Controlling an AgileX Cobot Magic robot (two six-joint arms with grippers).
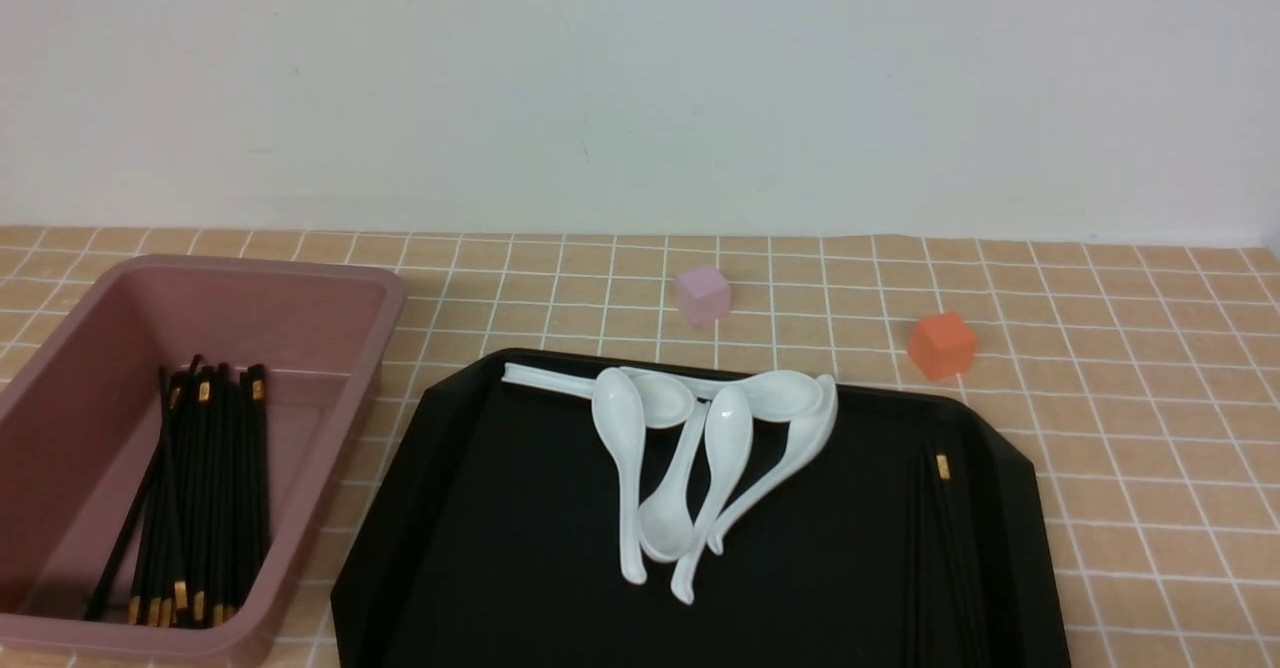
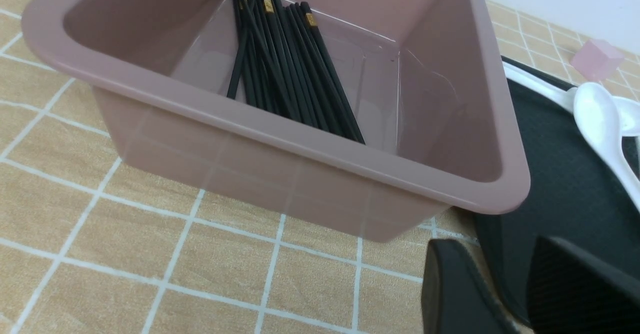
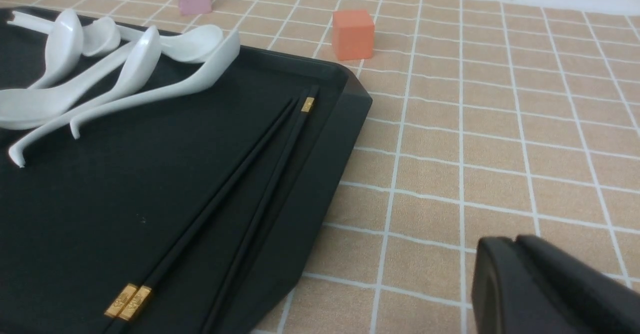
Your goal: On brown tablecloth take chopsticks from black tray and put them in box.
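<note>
A: Jaws? Left gripper [image 2: 520,289] shows a gap between its jaws, nothing in it; right gripper [image 3: 550,289] looks closed, empty.

B: Chopsticks?

A: Most in box [image 1: 350,288]. Three chopsticks [image 3: 240,199] left by tray [image 3: 345,119] right rim.

B: Risk?

A: Thin, flat, tight against rim; jaws may slip, grab one only, or bump spoons [image 1: 690,448].

B: Pose?

A: Both low, near the surface, outside front view.

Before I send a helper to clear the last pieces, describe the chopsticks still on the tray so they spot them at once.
Find the black tray beside the box. Along its right edge, away from the white spoons, lie the chopsticks: thin black sticks, nearly invisible on the tray, betrayed by small gold bands.
</note>
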